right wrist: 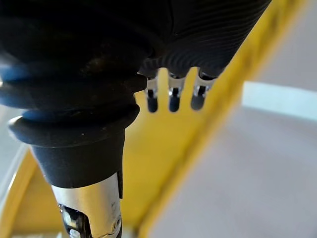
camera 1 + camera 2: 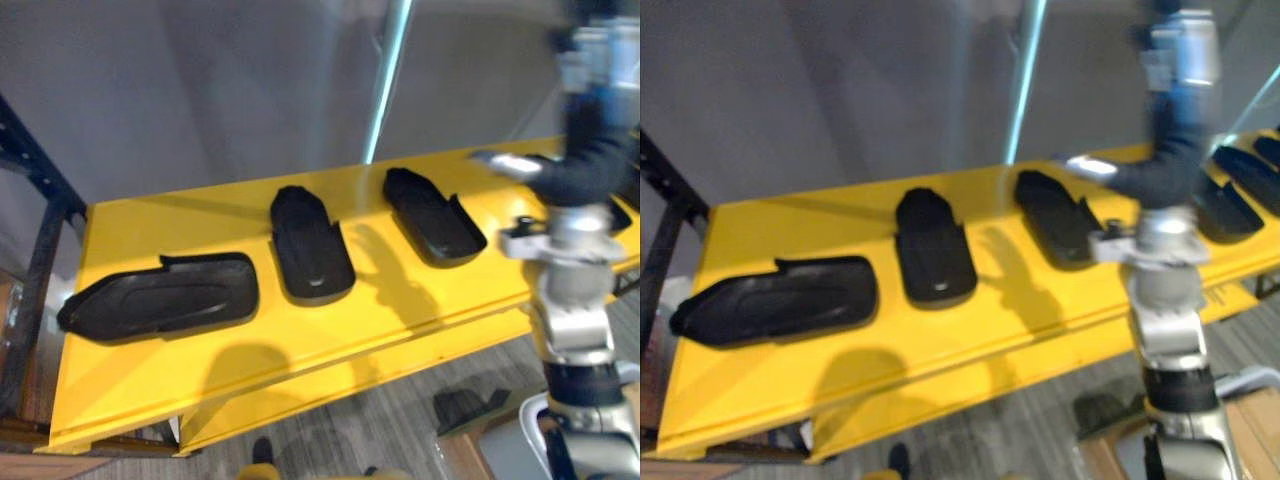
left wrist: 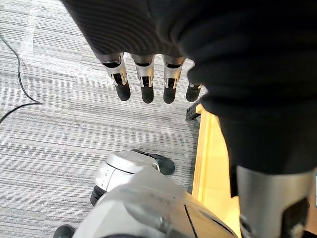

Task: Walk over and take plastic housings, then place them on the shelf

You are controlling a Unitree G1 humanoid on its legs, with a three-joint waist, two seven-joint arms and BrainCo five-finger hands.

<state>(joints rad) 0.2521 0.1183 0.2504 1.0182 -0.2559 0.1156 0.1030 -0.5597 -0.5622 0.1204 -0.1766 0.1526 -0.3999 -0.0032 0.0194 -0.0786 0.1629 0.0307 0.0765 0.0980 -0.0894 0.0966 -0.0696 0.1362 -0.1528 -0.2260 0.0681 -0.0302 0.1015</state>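
Three black plastic housings lie on a yellow shelf (image 2: 200, 215): a long one (image 2: 160, 295) at the left, one (image 2: 310, 245) in the middle and one (image 2: 432, 215) further right. More housings (image 2: 1225, 205) lie at the shelf's right end. My right arm rises at the right, and its hand (image 1: 171, 96) points upward with straight fingers, holding nothing. My left hand (image 3: 146, 84) hangs low over the grey carpet, fingers straight and empty.
A dark rack upright (image 2: 40, 200) stands at the shelf's left end. Behind the shelf is a grey wall with a turquoise strip (image 2: 390, 70). Grey carpet (image 3: 59, 129) lies below, and a pale yellow board edge (image 3: 208, 148) shows near my left hand.
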